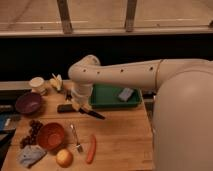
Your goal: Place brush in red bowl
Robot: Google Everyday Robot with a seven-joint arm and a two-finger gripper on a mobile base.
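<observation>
Gripper hung over the back of the table, just left of the green tray, beside the black block. Fingers were closed on the brush; its black handle pointed right and forward. Red bowl sat well apart, front left, near the fork.

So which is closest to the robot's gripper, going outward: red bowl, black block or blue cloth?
Gripper, holding the brush, is over the middle of the table.
1. Black block, right beside it.
2. Red bowl, toward the front edge.
3. Blue cloth, front corner, past the bowl.
</observation>
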